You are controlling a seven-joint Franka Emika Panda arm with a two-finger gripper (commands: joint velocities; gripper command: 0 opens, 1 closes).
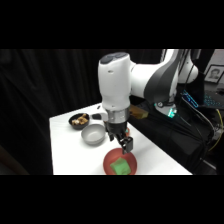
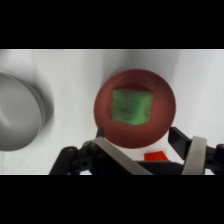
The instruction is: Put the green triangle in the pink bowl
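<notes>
- Nearest us, the gripper (image 2: 150,155) stood with fingers spread, holding nothing.
- The green triangle (image 2: 131,107) lay inside the pink bowl (image 2: 162,85), at 12 o'clock from the fingers.
- We judged placement complete; only withdrawal remained.

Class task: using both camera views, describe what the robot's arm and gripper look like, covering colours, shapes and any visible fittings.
The arm is glossy white with fat, rounded segments, a grey cap on top and dark grey bands at the joints. A ribbed metallic collar sits at the wrist. The gripper is black in the side view; the wrist view shows a black linkage and two pale grey, flat fingers. No markings are readable.
</notes>
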